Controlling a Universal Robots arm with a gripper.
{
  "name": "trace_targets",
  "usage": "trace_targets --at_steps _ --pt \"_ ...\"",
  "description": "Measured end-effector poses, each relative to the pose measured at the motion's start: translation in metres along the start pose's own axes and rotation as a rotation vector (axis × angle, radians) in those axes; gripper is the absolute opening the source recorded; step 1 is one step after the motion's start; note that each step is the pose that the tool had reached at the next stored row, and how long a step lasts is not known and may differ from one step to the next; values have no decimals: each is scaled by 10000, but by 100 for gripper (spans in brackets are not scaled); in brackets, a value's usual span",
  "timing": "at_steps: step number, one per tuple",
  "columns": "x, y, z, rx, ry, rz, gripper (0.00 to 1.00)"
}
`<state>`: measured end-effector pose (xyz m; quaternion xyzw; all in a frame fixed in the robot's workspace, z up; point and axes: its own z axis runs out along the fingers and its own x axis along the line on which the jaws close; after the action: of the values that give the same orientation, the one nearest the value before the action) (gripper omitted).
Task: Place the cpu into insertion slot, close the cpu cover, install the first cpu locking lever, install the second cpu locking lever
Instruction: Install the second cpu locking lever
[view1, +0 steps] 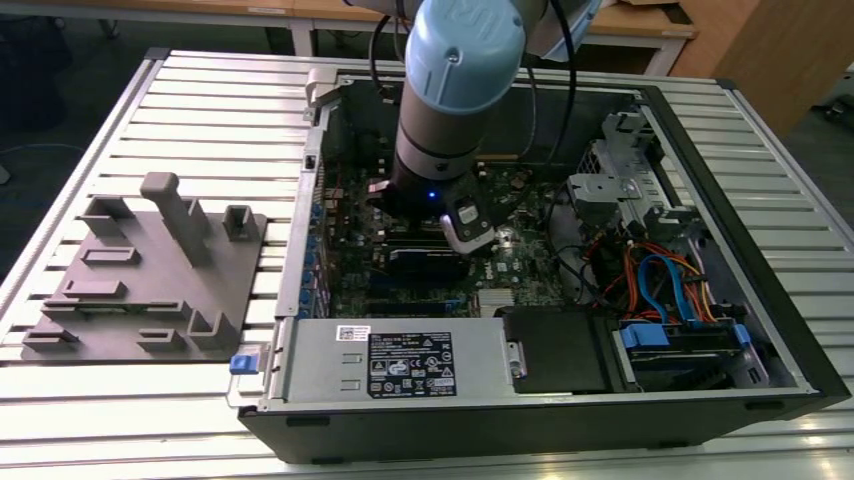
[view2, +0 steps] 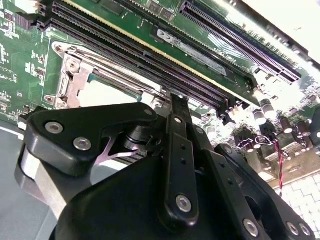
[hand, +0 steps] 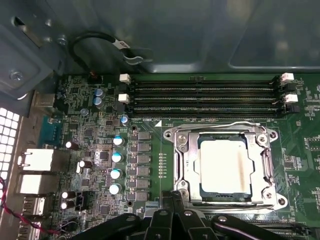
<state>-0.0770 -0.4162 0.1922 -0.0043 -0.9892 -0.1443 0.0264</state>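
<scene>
The cpu (hand: 223, 168) sits seated in the insertion slot (hand: 186, 165), with the cpu cover (hand: 264, 162) closed flat around it (silver top visible through the window). The gripper (hand: 172, 200) hovers just beside the slot's edge, fingers pressed together, holding nothing. Beyond the slot run memory slots (hand: 200, 95).

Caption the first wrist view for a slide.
CPU seated in the insertion slot, cover closed over it, gripper hovering at its edge.
</scene>
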Motion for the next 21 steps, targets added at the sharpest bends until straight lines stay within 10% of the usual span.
trace_targets --at_steps 10,21 --pt "9 6 14 -255 4 -11 10" --pt "11 1 24 -266 -9 17 10"
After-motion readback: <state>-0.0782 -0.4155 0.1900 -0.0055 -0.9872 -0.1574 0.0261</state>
